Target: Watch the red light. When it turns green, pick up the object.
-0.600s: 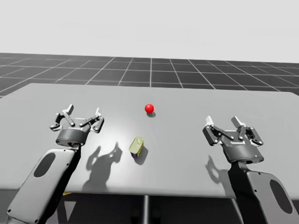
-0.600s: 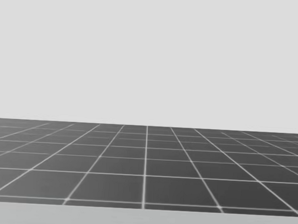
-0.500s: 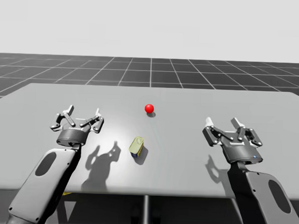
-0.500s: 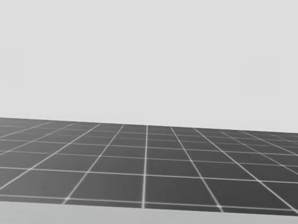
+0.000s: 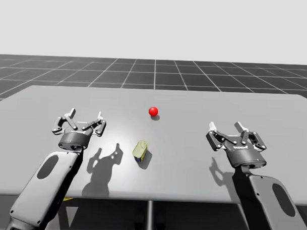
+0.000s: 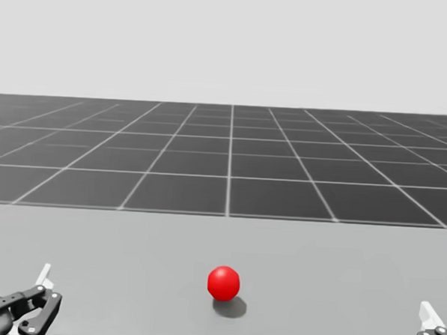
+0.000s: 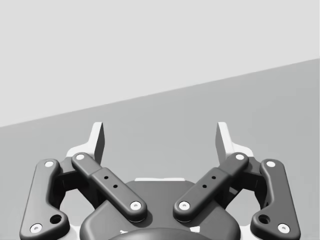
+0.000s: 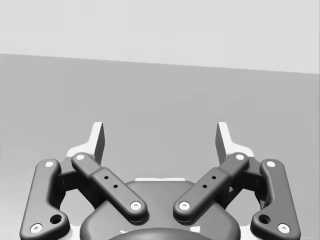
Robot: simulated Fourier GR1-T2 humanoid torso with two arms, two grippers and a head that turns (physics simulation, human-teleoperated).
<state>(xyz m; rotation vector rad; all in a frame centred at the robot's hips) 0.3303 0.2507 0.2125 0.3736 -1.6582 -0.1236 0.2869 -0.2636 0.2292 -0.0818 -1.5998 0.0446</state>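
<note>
Seeing grey tabletop (image 5: pixel 274 119) stretching across the high view, with dark grid floor (image 5: pixel 155 72) behind it. Seeing left gripper (image 5: pixel 85 116) hovering over the tabletop's left part, fingers spread wide, gripping nothing; checking left wrist view, same wide gap, bare tabletop ahead. Seeing right gripper (image 5: pixel 227 130) hovering over the right part, likewise gaping wide, holding nothing. Finding small yellow-green box (image 5: pixel 140 150) lying on the tabletop between the two grippers, well apart from both, somewhat nearer the left one. Spotting red light (image 5: pixel 153 111), a round ball, sitting on the tabletop beyond the box, well apart from it, showing red
</note>
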